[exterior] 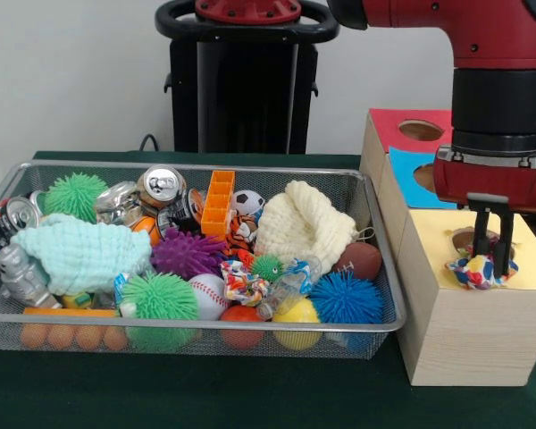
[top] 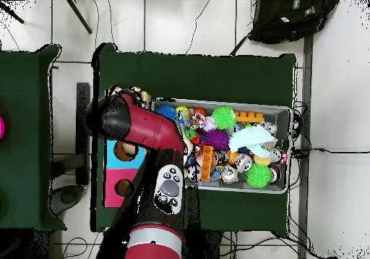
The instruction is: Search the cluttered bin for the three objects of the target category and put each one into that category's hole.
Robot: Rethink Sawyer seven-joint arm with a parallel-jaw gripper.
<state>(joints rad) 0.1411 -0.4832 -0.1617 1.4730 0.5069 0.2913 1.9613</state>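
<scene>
Overhead view: green-clothed table (top: 209, 71), tiled floor (top: 336, 126).

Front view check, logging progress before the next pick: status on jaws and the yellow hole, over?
Gripper over yellow box, jaws shut on multicoloured cloth toy. Toy at the hole, not dropped in. Nothing blocking it.
</scene>
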